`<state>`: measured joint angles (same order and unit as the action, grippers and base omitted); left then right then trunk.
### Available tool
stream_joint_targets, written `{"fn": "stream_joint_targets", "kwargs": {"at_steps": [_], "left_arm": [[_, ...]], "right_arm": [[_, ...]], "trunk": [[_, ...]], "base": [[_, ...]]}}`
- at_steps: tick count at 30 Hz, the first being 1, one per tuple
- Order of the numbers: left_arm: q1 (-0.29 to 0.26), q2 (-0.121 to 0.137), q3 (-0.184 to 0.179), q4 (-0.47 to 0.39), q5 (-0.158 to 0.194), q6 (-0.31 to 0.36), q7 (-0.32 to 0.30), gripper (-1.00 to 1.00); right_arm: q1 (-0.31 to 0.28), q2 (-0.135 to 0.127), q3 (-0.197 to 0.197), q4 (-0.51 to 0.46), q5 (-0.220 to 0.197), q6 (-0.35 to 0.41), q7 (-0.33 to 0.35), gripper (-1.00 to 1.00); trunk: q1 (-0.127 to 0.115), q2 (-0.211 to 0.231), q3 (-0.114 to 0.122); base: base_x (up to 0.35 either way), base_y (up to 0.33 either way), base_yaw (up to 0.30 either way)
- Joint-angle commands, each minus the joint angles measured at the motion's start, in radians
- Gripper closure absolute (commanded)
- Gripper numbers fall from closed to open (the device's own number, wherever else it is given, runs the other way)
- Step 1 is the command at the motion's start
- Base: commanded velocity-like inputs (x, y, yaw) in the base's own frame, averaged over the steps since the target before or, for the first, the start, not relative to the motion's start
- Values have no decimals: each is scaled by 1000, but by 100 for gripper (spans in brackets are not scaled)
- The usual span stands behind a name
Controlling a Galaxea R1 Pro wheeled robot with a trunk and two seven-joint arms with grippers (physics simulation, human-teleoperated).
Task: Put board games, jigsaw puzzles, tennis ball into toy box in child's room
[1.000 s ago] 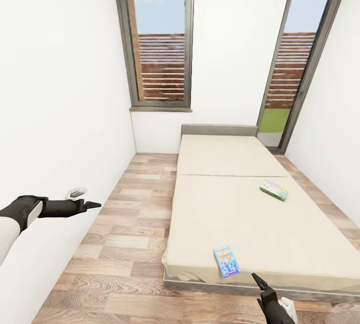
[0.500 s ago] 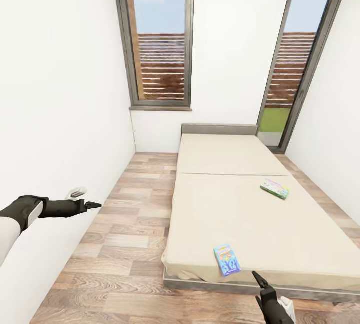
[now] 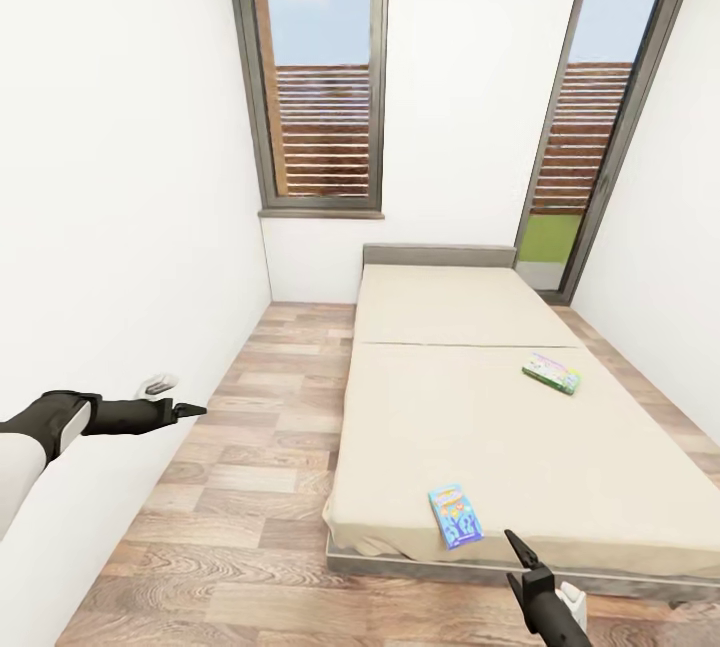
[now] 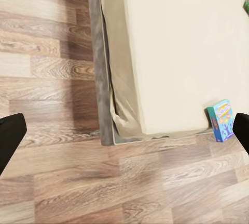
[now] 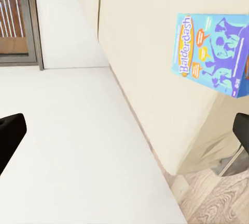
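A white-walled child's room (image 3: 130,127) with a wood-plank floor (image 3: 250,467) and two tall dark-framed windows (image 3: 320,77), one cut off by the frame's edge. Along the right side stands the low bed (image 3: 480,407), its beige mattress running from a grey headboard (image 3: 438,258) toward the onlooker. Two board games lie flat on it: the green-edged box (image 3: 551,374) well up the mattress near its right side, and the small blue box (image 3: 455,516), printed "Balderdash" in the right wrist view (image 5: 212,52), just inside the foot corner.

The left arm reaches out beside the left wall, its left pincer (image 3: 190,410) hanging over bare floor; in the left wrist view its dark fingertips (image 4: 10,138) stand wide apart, released, with nothing between them. The right pincer (image 3: 520,549) hovers just short of the bed's foot, near the blue box; its fingertips (image 5: 11,135) are likewise spread and empty.
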<state>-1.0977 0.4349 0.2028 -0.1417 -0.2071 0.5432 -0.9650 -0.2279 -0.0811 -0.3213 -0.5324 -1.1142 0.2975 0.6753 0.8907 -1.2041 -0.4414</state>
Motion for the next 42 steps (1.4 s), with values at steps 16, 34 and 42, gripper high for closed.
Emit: {"fn": "stream_joint_targets", "kwargs": {"at_steps": [16,34,42], "left_arm": [[0,-1,8,-1,-9,7,-3,-100],[1,-2,8,-1,-9,6,-3,-100],[1,-2,8,-1,-9,6,-2,-100]], "right_arm": [[-1,-1,-5,9,-9,10,3,-100],[1,-2,-5,27,-9,11,93,-100],[5,-3,-6,29,-10,11,98,-100]], "trunk": [[61,-113,-51],[130,-239,-108],[161,-295,-133]], "base": [[0,0,0],[0,0,0],[0,0,0]]}}
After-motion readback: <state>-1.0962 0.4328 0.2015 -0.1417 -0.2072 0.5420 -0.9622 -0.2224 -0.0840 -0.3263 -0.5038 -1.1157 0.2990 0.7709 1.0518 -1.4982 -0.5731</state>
